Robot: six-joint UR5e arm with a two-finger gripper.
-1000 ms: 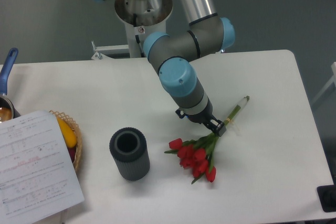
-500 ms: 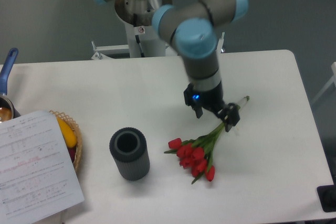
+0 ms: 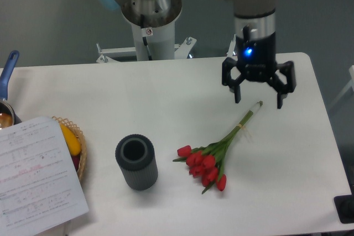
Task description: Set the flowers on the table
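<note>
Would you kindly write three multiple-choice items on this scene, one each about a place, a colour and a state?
1. Where do the flowers lie?
A. inside the vase
B. flat on the table, right of the vase
C. in the basket

2. What colour are the blooms?
A. yellow
B. white
C. red

3. How is the gripper?
A. open, holding nothing
B. shut on the stems
C. shut on the vase

Answers:
1. B: the bunch rests on the white table, beside the dark grey vase.
2. C: the tulip heads are red on green stems.
3. A: its fingers are spread wide high above the stem tips, with nothing between them.
</note>
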